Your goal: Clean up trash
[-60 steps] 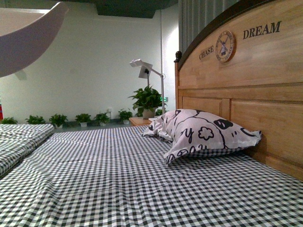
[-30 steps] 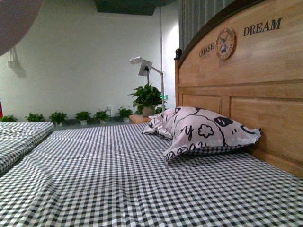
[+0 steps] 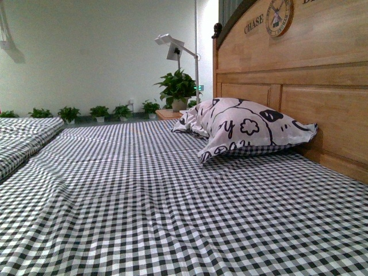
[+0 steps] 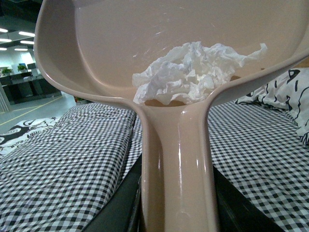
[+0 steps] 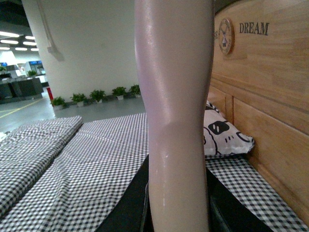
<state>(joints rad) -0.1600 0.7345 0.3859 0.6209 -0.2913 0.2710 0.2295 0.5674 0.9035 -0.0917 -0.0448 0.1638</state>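
Trash [image 4: 190, 72], a crumpled white scrap, lay inside the pale pink dustpan [image 4: 96, 43], settled at the back of the pan just where the bowl narrowed into the handle [image 4: 176, 164]. The handle's long axis ran straight from the left claw out to the pan, so the scrap sat directly ahead of that claw along the handle and well above the checked bedsheet [image 4: 58, 164]. The left claw appeared clamped on the handle, though only its dark flanks showed at either side and the fingertips themselves could not be seen. The right wrist view showed a second pale pink shaft [image 5: 176, 111] standing upright before the camera, with dark gripper parts at its base; this claw too seemed closed on it, and what tool the shaft belonged to could not be told. The left arm was judged the carrier of the load. Beside the dustpan's far rim lay the patterned pillow [image 3: 247, 129] against the wooden headboard [image 3: 310, 86]; no receptacle appeared.
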